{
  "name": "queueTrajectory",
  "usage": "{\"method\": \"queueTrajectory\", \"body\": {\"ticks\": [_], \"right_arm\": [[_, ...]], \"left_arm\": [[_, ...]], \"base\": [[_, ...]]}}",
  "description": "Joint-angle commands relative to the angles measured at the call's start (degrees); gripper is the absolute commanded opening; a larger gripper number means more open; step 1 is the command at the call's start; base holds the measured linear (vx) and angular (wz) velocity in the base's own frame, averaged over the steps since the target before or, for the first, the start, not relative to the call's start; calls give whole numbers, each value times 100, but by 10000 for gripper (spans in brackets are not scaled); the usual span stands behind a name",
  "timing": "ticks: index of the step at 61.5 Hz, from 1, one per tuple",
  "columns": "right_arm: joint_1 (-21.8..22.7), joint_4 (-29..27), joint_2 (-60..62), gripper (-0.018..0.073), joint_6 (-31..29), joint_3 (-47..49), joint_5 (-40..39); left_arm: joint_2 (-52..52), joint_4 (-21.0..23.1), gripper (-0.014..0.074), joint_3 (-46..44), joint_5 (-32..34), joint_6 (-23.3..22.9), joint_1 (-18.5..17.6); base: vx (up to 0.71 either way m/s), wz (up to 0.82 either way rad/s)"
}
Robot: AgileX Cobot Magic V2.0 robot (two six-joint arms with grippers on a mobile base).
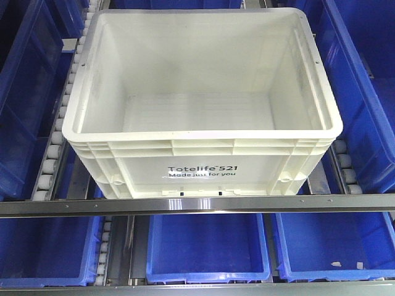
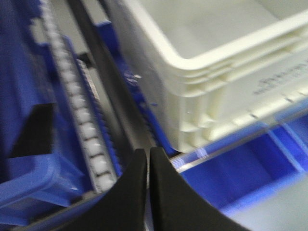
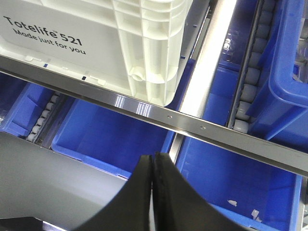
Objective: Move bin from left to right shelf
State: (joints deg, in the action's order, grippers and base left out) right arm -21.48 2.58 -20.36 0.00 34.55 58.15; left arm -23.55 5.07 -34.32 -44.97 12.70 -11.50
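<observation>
White plastic bin (image 1: 200, 98) — ribbed rim, black "Totelife 521" print.

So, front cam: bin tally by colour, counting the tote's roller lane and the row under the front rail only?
white rectangular plastic tote: 1
blue rectangular plastic bins, lower row, left, middle, right: 3
Total: 4

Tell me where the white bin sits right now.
In the front view, the white bin sits centred on the upper shelf's roller tracks, behind the metal rail, blue bins below.
</observation>
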Motion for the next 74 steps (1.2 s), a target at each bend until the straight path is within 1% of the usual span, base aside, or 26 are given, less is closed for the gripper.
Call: {"method": "queueTrajectory", "body": {"ticks": [1,9,18,22,31,33,35,40,43,46,49,54,60,66,74], "right_arm": [[45,30,-59,-7,0,141,-315],[45,30,-59,-7,0,141,-315],[45,30,-59,-7,0,141,-315],[45,30,-59,-7,0,141,-315],[45,30,-59,-7,0,141,-315],[45,30,-59,-7,0,141,-315],[45,30,-59,-7,0,141,-315],[45,31,-59,-8,0,141,-298],[45,19,-59,-8,0,141,-298],[45,19,-59,-8,0,141,-298],[45,13,-59,-8,0,141,-298],[45,13,-59,-8,0,141,-298],[45,13,-59,-8,0,141,-298],[45,13,-59,-8,0,141,-298],[45,13,-59,-8,0,141,-298]], "left_arm": [[374,-67,-9,254,1008,0,242],[1119,-53,-9,1350,2102,2,636],[1695,-47,-9,2328,2875,-91,961],[1893,-53,-9,2651,3140,-201,980],[2443,27,-9,3149,3533,-233,1018],[2525,20,-9,3260,3637,-341,1018],[2519,-46,-9,3370,3746,-557,1023],[2502,-323,-9,3484,3778,-1227,1029],[2502,-507,-9,3484,3771,-1453,1017],[2502,-619,-9,3484,3820,-1496,1017],[2502,-624,-9,3484,3887,-1496,1017],[2502,-540,-9,3484,4094,-1546,1017],[2502,-314,-9,3484,4537,-1554,1017],[2502,-305,-9,3484,4840,-1554,1017],[2502,-305,-9,3484,4863,-1542,1017]], "base": [[0,0],[0,0],[0,0],[0,0],[0,0],[0,0],[0,0],[0,0],[0,0],[0,0],[0,0],[0,0],[0,0],[0,0],[0,0]]}}
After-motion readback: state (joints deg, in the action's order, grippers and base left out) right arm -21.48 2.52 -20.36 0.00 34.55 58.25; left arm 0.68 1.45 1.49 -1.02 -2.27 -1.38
